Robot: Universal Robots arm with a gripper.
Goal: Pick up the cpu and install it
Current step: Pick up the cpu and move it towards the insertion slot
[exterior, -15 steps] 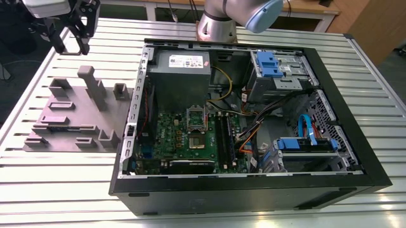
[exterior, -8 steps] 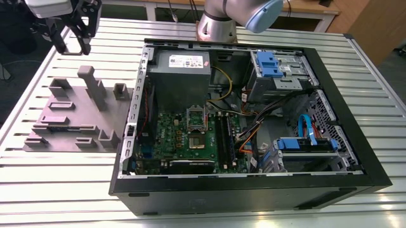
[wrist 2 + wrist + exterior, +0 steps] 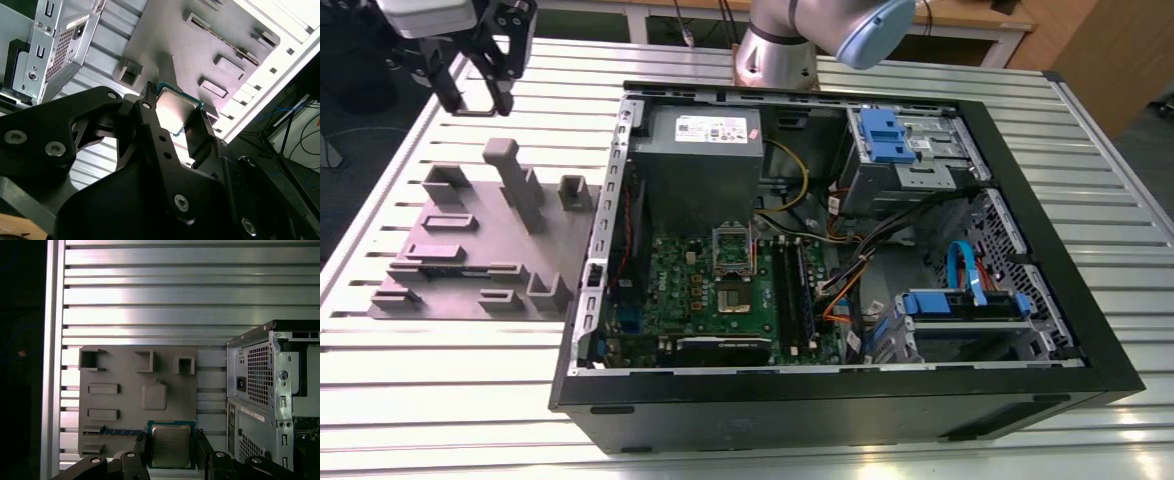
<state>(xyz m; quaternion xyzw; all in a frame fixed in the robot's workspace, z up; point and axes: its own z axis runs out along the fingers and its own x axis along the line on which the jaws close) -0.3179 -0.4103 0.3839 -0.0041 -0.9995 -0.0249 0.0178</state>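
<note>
Over the grey holder tray [image 3: 454, 245] at the exterior view's left, with the end effector [image 3: 478, 95] clamped on the cpu [image 3: 171, 446] by two opposite edges: best carried flat, grip firm but not crushing, clear of the tray's upright posts [image 3: 520, 185], well apart from the computer case [image 3: 854, 405] rightward.

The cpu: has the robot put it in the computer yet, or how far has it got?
Done: the cpu is picked up, clamped in the gripper, as both wrist views show. In hand: the gripper holds it raised near the grey parts tray, outside the open computer case, at the exterior view's left. Left: installing it. The green motherboard inside the case lies well apart from the gripper.
</note>
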